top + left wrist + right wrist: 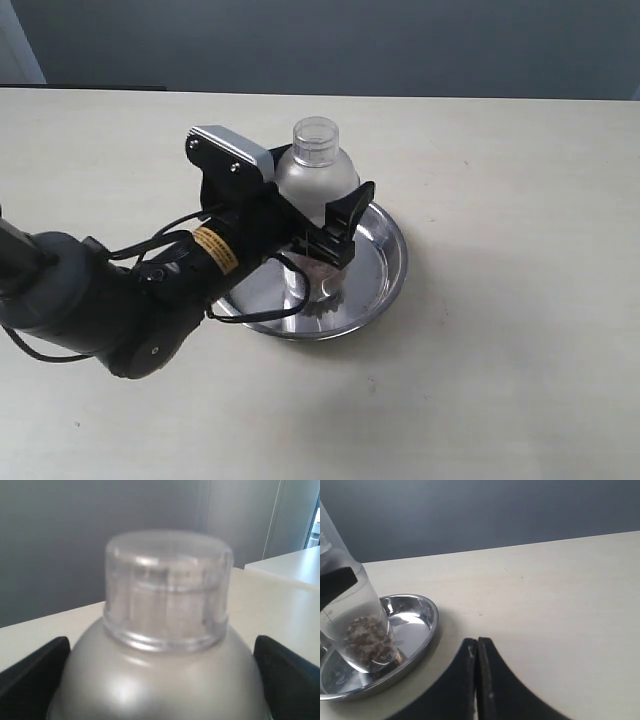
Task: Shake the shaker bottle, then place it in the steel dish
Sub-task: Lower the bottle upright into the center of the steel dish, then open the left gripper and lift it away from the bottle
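Note:
The shaker bottle [315, 170], frosted with a clear cap, stands upright inside the steel dish [395, 262] in the middle of the table. My left gripper [322, 205] is closed around its body from the left, one black finger [350, 215] on the near side. In the left wrist view the bottle's dome [165, 680] fills the space between both fingertips [37, 667]. The right wrist view shows the bottle [350, 610] with brown granules [367, 636] at its base, down on the dish [427, 611]. My right gripper [477, 642] is shut and empty, raised over the table beside the dish.
The pale tabletop [520, 160] stretches around the dish on every side. My left arm [110, 300] lies across the table's left front. A grey wall stands behind the far edge.

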Controlling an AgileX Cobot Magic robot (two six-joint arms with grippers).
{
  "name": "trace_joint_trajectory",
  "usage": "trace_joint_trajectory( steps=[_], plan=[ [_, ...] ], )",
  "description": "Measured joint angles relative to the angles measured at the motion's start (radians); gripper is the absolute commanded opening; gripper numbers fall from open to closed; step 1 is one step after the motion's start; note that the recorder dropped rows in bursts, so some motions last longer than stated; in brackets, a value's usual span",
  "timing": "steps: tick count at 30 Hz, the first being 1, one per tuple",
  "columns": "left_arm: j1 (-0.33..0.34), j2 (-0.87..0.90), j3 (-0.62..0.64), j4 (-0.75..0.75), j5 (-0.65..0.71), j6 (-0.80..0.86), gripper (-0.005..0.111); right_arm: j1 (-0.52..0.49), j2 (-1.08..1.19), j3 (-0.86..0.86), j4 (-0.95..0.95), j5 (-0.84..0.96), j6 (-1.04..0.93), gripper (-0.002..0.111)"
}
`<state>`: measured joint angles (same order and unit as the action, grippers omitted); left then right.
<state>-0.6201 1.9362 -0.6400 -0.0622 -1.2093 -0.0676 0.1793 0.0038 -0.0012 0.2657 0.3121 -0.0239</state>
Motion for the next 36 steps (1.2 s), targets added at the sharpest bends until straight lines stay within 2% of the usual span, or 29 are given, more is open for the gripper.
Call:
trace_joint_trajectory(
  steps=[6, 14, 16, 18, 19, 23, 25, 27, 30, 33, 36],
  plan=[
    [0.000, -0.050, 0.000, 0.000, 0.000, 0.003, 0.090, 0.000, 0.000, 0.000, 0.000, 0.000, 0.000, -0.001],
    [0.000, -0.197, 0.002, -0.015, 0.000, 0.099, 0.079, 0.000, 0.000, 0.000, 0.000, 0.000, 0.000, -0.001],
    [0.000, -0.243, 0.002, -0.047, 0.000, 0.133, 0.059, 0.000, 0.000, 0.000, 0.000, 0.000, 0.000, -0.001],
    [0.000, -0.298, 0.002, -0.070, 0.038, 0.223, 0.018, 0.000, 0.000, 0.000, 0.000, 0.000, 0.000, -0.001],
    [0.000, -0.327, 0.002, -0.072, 0.070, 0.259, 0.002, 0.000, 0.000, 0.000, 0.000, 0.000, 0.000, -0.001],
    [0.000, -0.521, 0.002, -0.128, 0.309, 0.316, 0.000, 0.000, 0.000, 0.000, 0.000, 0.000, 0.000, -0.001],
    [0.000, -0.604, 0.002, -0.209, 0.421, 0.335, 0.000, 0.000, 0.000, 0.000, 0.000, 0.000, 0.000, -0.001],
    [0.000, -0.717, 0.002, -0.300, 0.593, 0.408, 0.000, 0.000, 0.000, 0.000, 0.000, 0.000, 0.000, -0.001],
    [0.000, -0.824, 0.002, -0.330, 0.802, 0.471, 0.000, 0.000, 0.000, 0.000, 0.000, 0.000, 0.000, -0.001],
    [0.000, -0.926, 0.004, -0.334, 0.917, 0.493, 0.000, 0.000, 0.000, 0.000, 0.000, 0.000, 0.000, -0.001],
    [0.000, -1.034, 0.008, -0.334, 0.958, 0.532, 0.000, 0.000, 0.000, 0.000, 0.000, 0.000, 0.000, -0.001]
  ],
)
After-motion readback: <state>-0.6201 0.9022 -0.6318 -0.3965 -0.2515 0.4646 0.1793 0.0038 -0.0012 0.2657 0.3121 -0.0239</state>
